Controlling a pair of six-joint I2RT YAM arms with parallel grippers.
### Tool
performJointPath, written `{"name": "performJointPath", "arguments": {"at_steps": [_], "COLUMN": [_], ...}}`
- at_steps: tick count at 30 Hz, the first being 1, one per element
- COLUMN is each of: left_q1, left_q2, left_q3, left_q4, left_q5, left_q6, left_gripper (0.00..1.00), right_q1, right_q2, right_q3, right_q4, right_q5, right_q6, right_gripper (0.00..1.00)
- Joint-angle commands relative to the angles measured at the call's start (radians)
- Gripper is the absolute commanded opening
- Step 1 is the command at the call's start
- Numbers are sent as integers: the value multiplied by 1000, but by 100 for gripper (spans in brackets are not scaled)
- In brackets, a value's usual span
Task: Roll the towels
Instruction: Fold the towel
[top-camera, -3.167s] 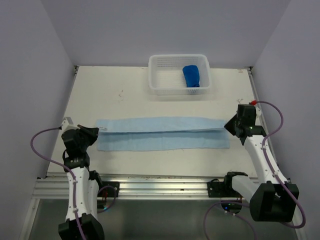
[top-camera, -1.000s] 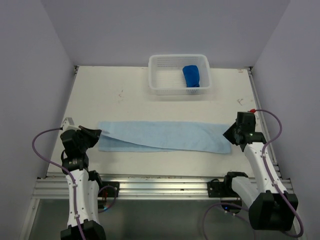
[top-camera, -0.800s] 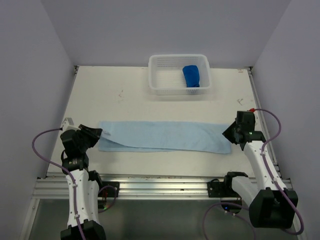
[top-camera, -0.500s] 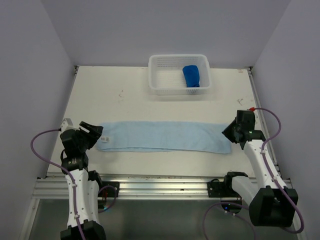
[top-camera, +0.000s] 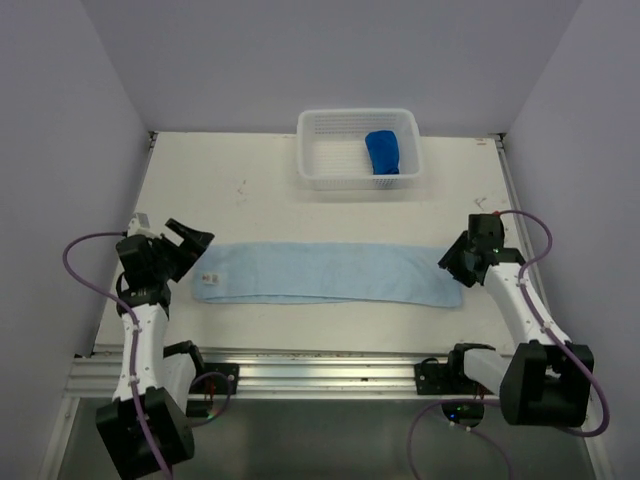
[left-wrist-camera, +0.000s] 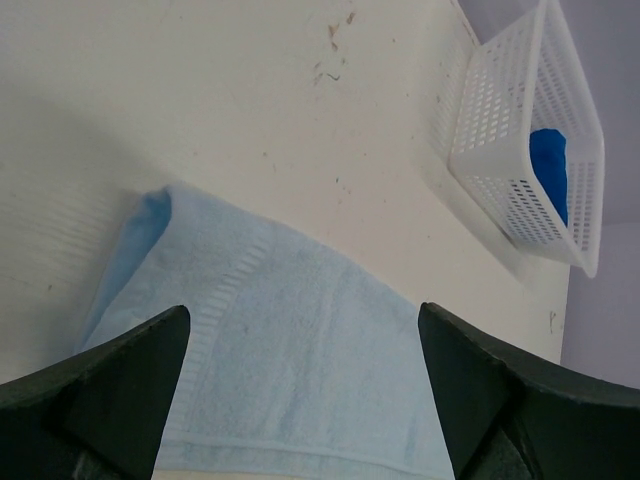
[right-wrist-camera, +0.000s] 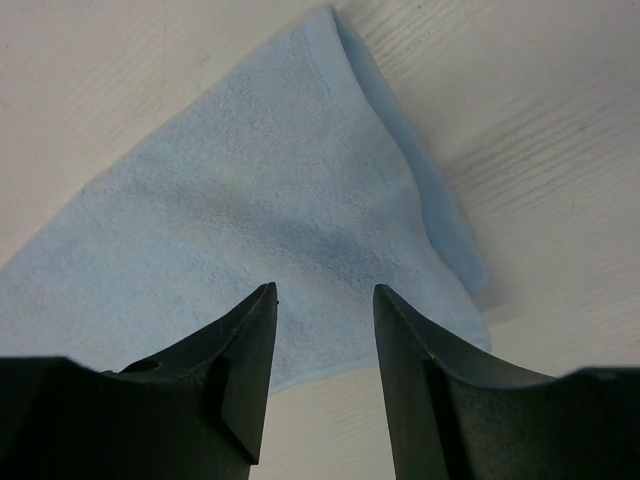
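From the top camera I have the pale towel (top-camera: 325, 273) lying flat on the table (top-camera: 250, 205). It is folded into a long strip that runs from 9 o'clock to 3 o'clock across the near half. The dark towel (top-camera: 382, 152) is bundled inside the basket (top-camera: 345, 180), at its 3 o'clock side. The basket sits at 12 o'clock by the far edge, well apart from the strip.

My left gripper (top-camera: 190, 243) is at the strip's 9 o'clock end, pointing roughly toward 3 o'clock. On its wrist camera the fingers (left-wrist-camera: 100, 400) are spread wide with nothing clamped. The towel's end lies on the table beneath the gap, with one folded edge showing a deeper blue at 9 o'clock. I cannot tell whether the tips touch the cloth. The same view shows a few small brown marks (left-wrist-camera: 330, 60) on the table toward 12 o'clock and the basket at 2 o'clock.

My right gripper (top-camera: 452, 262) is at the strip's 3 o'clock end, pointing toward 9 o'clock. On its wrist camera the fingers (right-wrist-camera: 235, 370) stand parted by a narrow gap and grip nothing. The towel's end spreads out ahead of them, its folded edge running down the 3 o'clock side. The tips hang over the cloth's near edge, and I cannot tell if they touch it.
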Motion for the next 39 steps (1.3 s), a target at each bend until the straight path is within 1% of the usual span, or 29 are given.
{"name": "performJointPath", "arguments": {"at_steps": [1, 3, 4, 5, 6, 8, 9, 11, 12, 13, 14, 18, 22, 24, 27, 31, 33, 35, 36, 38, 39], "left_q1": [-27, -67, -119, -148, -208, -250, -264, -265, -265, -265, -265, -267, -267, -267, -268, -279, -279, -278, -279, -278, -279], "left_q2": [135, 183, 232, 257, 281, 333, 355, 366, 367, 366, 364, 366, 383, 396, 431, 462, 461, 462, 465, 482, 497], "left_q3": [115, 156, 205, 227, 245, 267, 264, 238, 229, 200, 183, 99, -3, -17, -43, -66, -83, -107, -115, -132, -135], "left_q4": [116, 131, 130, 125, 124, 138, 147, 171, 173, 173, 229, 277, 325, 332, 380, 392, 404, 423, 431, 446, 451], "left_q5": [106, 88, 77, 54, 45, 35, 38, 40, 37, 35, 37, 40, 37, 29, 73, 75, 66, 64, 70, 75, 81], "left_q6": [83, 107, 131, 142, 157, 157, 148, 140, 137, 127, 119, 94, 77, 87, 61, 59, 59, 51, 48, 35, 33], "left_gripper": [100, 100, 100, 100, 100, 100, 100, 100, 100, 100, 100, 100, 100, 99, 100, 100, 100, 99, 100, 100, 100], "right_q1": [-4, -4, -4, -6, -16, -38, -68, -99, -116, -118, -119, -119, -119, -119, -119, -119, -119, -119, -119, -119, -119], "right_q2": [69, 95, 109, 119, 126, 160, 174, 220, 235, 247, 269, 329, 407, 442, 470, 525, 536, 548, 550, 560, 562], "right_q3": [85, 122, 130, 142, 145, 159, 164, 177, 181, 185, 190, 223, 262, 277, 283, 294, 296, 302, 303, 314, 322], "right_q4": [-11, -33, -33, -33, -30, -25, -25, -21, -10, -1, 5, 70, 85, 96, 111, 125, 133, 137, 137, 134, 133], "right_q5": [30, 71, 79, 90, 99, 105, 105, 92, 87, 81, 69, -8, -2, 1, -7, -17, -19, -19, -17, -10, -10], "right_q6": [-100, -118, -135, -138, -142, -149, -152, -155, -155, -151, -148, -108, -108, -115, -123, -126, -129, -135, -135, -142, -140], "right_gripper": [48, 50, 51, 52, 54, 53, 53, 50, 45, 42, 41, 41, 42, 43, 43, 42, 40, 36, 31, 25, 19]}}
